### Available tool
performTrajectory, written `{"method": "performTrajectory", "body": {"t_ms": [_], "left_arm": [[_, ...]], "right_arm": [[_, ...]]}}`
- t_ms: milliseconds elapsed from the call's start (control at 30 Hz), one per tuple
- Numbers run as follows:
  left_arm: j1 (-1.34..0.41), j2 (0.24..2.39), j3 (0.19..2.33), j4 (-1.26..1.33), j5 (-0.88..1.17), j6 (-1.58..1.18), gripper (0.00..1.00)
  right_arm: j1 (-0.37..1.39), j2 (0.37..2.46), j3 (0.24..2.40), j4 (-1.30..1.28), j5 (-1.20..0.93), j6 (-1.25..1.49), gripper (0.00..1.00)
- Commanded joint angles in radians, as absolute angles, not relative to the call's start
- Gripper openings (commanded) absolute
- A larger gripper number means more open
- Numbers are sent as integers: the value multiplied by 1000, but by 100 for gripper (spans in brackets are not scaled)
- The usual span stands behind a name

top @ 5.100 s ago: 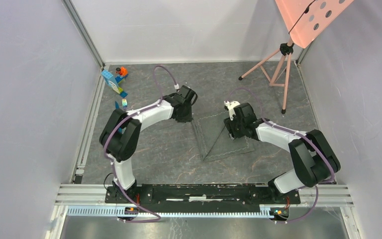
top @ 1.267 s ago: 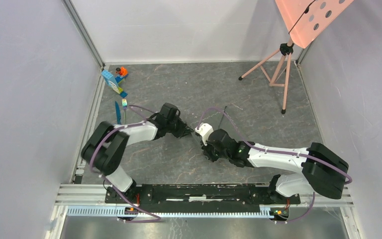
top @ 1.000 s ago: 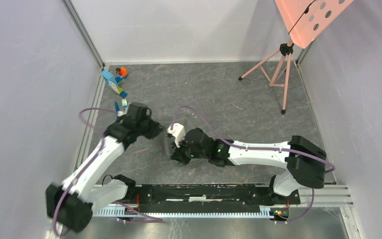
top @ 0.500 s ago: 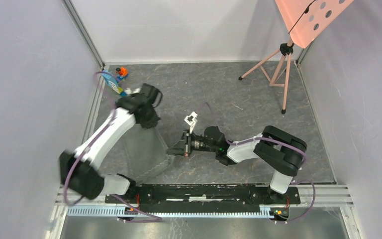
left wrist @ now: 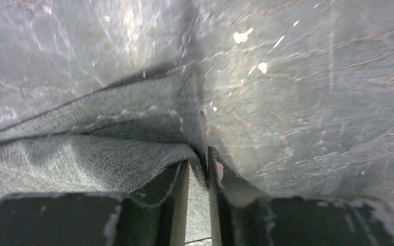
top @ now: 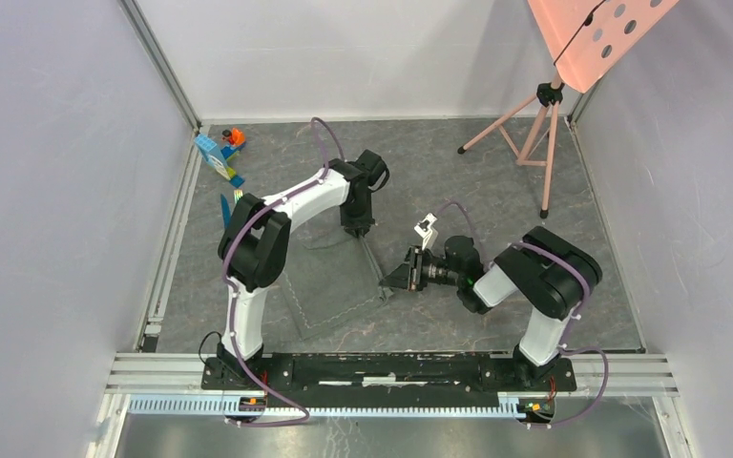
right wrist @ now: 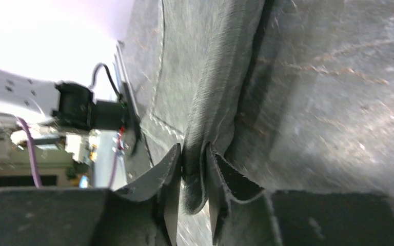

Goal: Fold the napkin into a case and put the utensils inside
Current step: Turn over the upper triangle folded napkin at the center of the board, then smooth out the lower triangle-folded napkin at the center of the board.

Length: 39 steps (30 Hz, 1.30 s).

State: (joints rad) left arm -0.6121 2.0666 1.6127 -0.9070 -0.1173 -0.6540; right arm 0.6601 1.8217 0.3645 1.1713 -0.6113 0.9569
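Note:
The dark grey napkin (top: 329, 286) lies spread on the table's middle, its stitched line showing near the edges. My left gripper (top: 360, 231) stands at its far right corner and my right gripper (top: 388, 283) at its near right corner. Seen from the left wrist, the napkin (left wrist: 107, 133) rises in a ridge to my left gripper (left wrist: 199, 164), whose jaws stand a narrow slit apart with the cloth's edge between the tips. From the right wrist, a fold of napkin (right wrist: 210, 61) hangs between my right gripper's (right wrist: 192, 154) jaws, touching both. The blue knife (top: 226, 207) and fork (top: 239, 197) lie at the table's left edge.
Blue and orange toy blocks (top: 219, 153) stand in the far left corner. A pink tripod (top: 534, 143) with a perforated pink board (top: 596, 33) occupies the far right. Grey walls close in both sides.
Both grippers have swung to the right, taking the napkin's edge with them. The cloth, at the left half a second ago, now lies spread in the middle.

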Motion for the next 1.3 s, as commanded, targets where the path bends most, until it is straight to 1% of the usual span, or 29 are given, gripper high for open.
{"method": "performTrajectory", "body": {"t_ms": [0,33,100,133,200,267,400,433,467,533,600,767,933,1067,1200,1233,1267], "left_arm": [[-581,2008,1671,-745,-124,-535,34],[-581,1986,1669,-747,-109,-519,43],[-581,1919,1656,-759,-89,-495,56],[-582,1875,1643,-760,-86,-485,60],[-584,1784,1592,-756,-83,-468,68],[-583,1701,1543,-750,-62,-448,74],[-581,1603,1459,-756,-5,-427,77],[-582,1590,1434,-754,-5,-420,85],[-582,1581,1417,-757,-11,-412,89],[-577,1571,1378,-760,-48,-408,89],[-563,1560,1331,-728,-44,-418,88],[-480,1549,1194,-570,94,-511,80],[-448,1557,1108,-448,153,-581,79],[-414,1552,1063,-396,186,-610,77],[-366,1518,1010,-369,219,-627,76],[-357,1503,997,-368,219,-628,76],[-351,1490,987,-369,218,-628,76]], "right_arm": [[621,1688,348,895,-766,733,36],[616,1657,364,793,-748,673,42],[612,1588,398,621,-684,574,53],[612,1562,405,577,-659,544,56],[615,1513,422,478,-600,496,64],[616,1487,444,408,-560,458,69],[617,1451,490,306,-457,388,76],[616,1444,509,276,-432,369,78],[617,1442,528,257,-412,358,79],[615,1454,574,223,-375,346,81],[615,1476,627,192,-358,345,82],[614,1506,707,157,-291,363,85],[626,1587,751,184,-296,379,88],[663,1619,753,172,-263,357,83],[670,1609,687,181,-205,344,74],[670,1606,671,187,-194,338,70],[668,1605,652,196,-182,334,63]]}}
